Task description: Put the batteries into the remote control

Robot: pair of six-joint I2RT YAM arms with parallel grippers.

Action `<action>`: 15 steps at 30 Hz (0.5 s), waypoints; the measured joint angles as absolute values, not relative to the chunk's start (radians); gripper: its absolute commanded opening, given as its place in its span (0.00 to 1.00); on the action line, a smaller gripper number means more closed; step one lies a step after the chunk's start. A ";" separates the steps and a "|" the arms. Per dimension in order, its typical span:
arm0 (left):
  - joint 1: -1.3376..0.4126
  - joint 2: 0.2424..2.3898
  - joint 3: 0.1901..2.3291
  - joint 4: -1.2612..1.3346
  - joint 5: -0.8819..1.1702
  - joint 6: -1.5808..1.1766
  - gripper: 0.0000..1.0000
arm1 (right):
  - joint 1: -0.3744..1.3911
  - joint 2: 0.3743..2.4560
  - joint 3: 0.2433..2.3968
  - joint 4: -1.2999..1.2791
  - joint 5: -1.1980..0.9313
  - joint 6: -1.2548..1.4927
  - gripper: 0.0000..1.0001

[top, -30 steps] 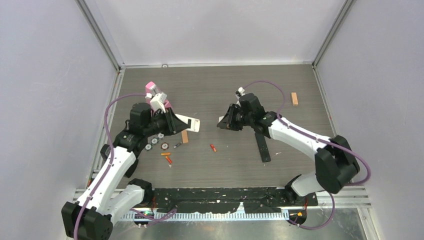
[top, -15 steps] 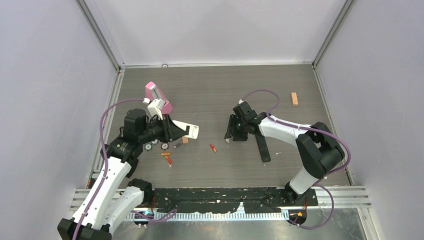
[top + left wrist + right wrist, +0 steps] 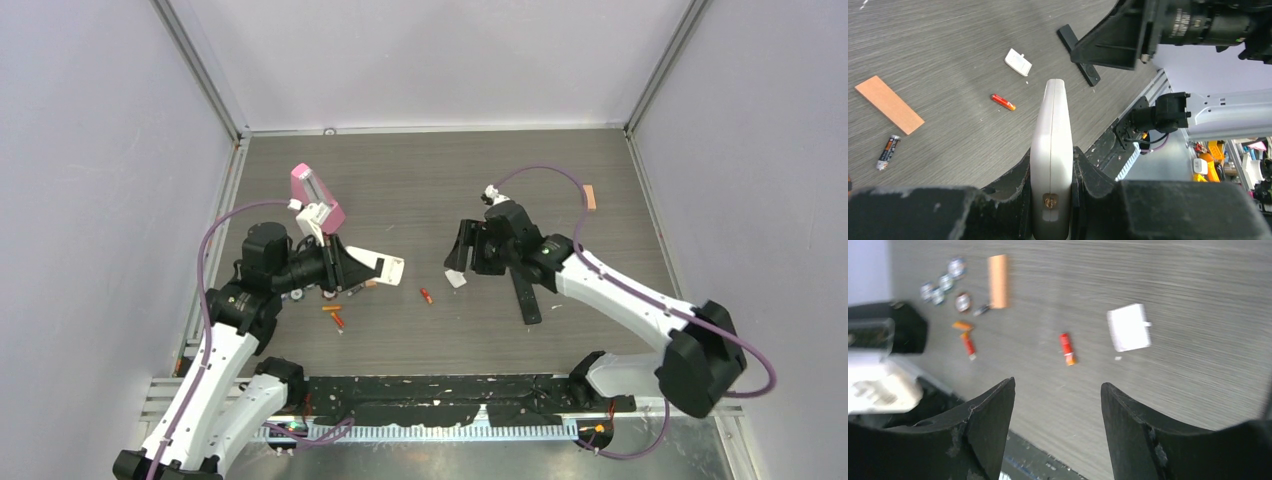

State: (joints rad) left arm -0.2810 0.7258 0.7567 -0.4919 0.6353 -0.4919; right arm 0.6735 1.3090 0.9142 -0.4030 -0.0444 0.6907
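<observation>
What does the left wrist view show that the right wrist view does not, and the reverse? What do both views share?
Only the left wrist view: the white remote clamped in the left pincer and the right arm above the table.
Only the right wrist view: the round discs and two orange batteries near them.
Both: the open right pincer, the red battery, the small white cover and the wooden block.

The left arm and right arm have white links, bulky black joints and black bases. A purple cable loops along each. The right gripper has black, wedge-shaped fingers with scuffed, chipped edges.
</observation>
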 measured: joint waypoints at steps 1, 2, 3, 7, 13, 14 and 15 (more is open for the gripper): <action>-0.281 0.725 0.757 -0.492 0.645 -0.492 0.00 | 0.691 1.266 0.906 -0.378 -0.073 0.675 0.69; -0.281 0.725 0.757 -0.492 0.654 -0.490 0.00 | 0.705 1.242 0.903 -0.363 -0.096 0.662 0.70; -0.281 0.724 0.757 -0.492 0.666 -0.488 0.00 | 0.725 1.216 0.900 -0.337 -0.126 0.646 0.71; -0.281 0.725 0.760 -0.508 0.732 -0.459 0.00 | 0.815 1.171 0.899 -0.216 -0.275 0.573 0.77; -0.281 0.735 0.789 -0.522 0.886 -0.410 0.00 | 0.870 1.169 0.899 -0.093 -0.451 0.514 0.81; -0.281 0.733 0.791 -0.515 0.915 -0.407 0.00 | 0.870 1.169 0.899 -0.085 -0.463 0.509 0.81; -0.281 0.731 0.793 -0.509 0.938 -0.406 0.00 | 0.871 1.169 0.899 -0.076 -0.476 0.503 0.81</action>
